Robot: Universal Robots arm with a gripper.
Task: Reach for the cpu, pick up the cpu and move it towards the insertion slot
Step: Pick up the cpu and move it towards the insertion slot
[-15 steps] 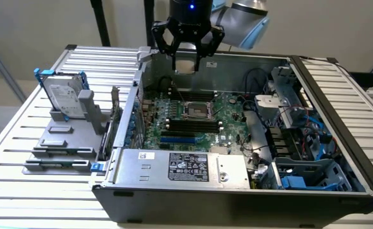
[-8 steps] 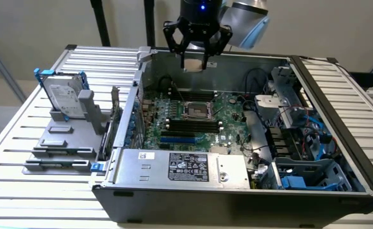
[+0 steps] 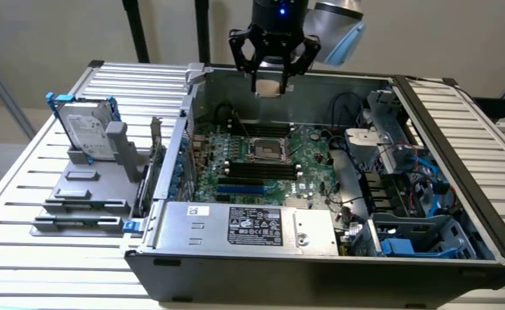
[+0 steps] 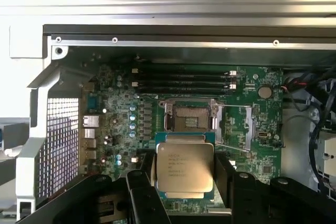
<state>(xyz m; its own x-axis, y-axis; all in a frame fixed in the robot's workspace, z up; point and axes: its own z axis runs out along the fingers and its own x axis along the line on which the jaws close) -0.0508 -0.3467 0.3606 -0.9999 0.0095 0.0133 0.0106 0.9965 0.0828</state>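
My gripper (image 3: 270, 82) hangs high over the back of the open computer case, shut on the cpu (image 3: 269, 87), whose pale tan top faces the exterior camera. In the wrist view the cpu (image 4: 185, 167) shows its pale tan printed top, clamped between the black fingers (image 4: 140, 192). The insertion slot (image 3: 267, 150), a square socket with a shiny metal frame and dark centre, lies on the green motherboard well below the gripper. In the wrist view the insertion slot (image 4: 190, 117) sits just beyond the held chip.
Long black memory slots (image 3: 257, 170) and a blue card slot (image 3: 241, 190) lie near the socket. A power supply (image 3: 248, 227) fills the case front. A white-labelled hard drive (image 3: 89, 134) stands on a grey fixture at the exterior view's left. Cables and blue brackets (image 3: 407, 187) crowd the right.
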